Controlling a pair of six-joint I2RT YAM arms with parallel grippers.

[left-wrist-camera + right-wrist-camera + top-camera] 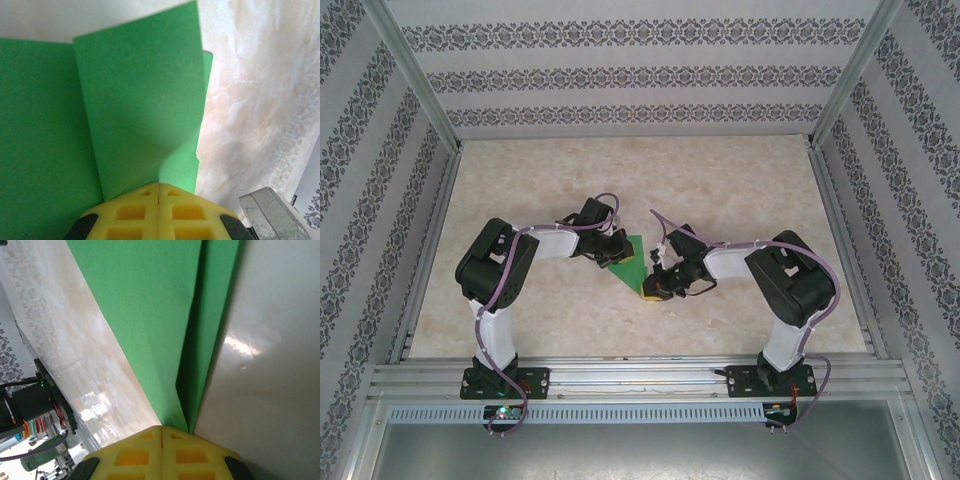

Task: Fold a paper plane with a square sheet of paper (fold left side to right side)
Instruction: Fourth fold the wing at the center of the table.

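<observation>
**Middle of the table crowded, margins open**

Both arms stood bent inward. The left gripper [616, 250] and right gripper [656, 284] sat close together over the folded green paper [632, 262], with only a narrow gap between them. The left gripper's closed fingertips pinched a raised flap, which stood like a screen straight ahead of them. Bare table [720, 180] lay open to the flap's right. The right gripper's closed fingertips rested at a standing crease, with clear surface on either side. The far half of the table and both side strips were free. Patterned walls [620, 70] and metal frame posts [417, 75] hemmed in three sides. The rail [640, 378] carrying the arm bases blocked the near edge.
</observation>
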